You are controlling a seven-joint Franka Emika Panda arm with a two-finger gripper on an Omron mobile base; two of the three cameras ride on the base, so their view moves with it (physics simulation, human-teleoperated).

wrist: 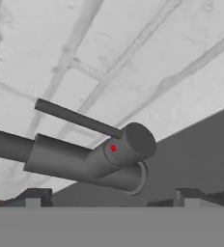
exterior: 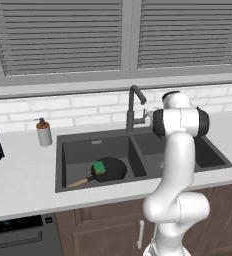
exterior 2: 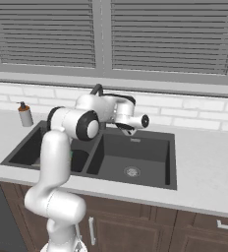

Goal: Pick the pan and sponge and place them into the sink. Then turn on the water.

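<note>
Dark finger tips of my claw (wrist: 111, 195) stand spread as wide as they go, with nothing between them. Straight ahead of the claw, close up, is the faucet (wrist: 85, 159): its thick body, a round cap with a red dot, and a thin lever (wrist: 77, 118) slanting off above it, with white tiled wall behind. From the right base view I see the claw (exterior 2: 130, 129) hanging over the back edge of the sink's right basin, tips toward the faucet's base.

Further out and below the claw, the pan (exterior: 109, 169) lies in one basin of the sink, its wooden handle reaching toward that basin's front corner, and the sponge (exterior: 99, 167) rests on top of the pan. So I judge both placements done; no water runs yet, and turning it on is the step in hand.

Next I need to bring the claw against that thin lever and push it round, keeping clear of the spout. A soap dispenser (exterior: 44, 132) stands on the counter (exterior: 18, 180), well apart beyond the pan's basin.
</note>
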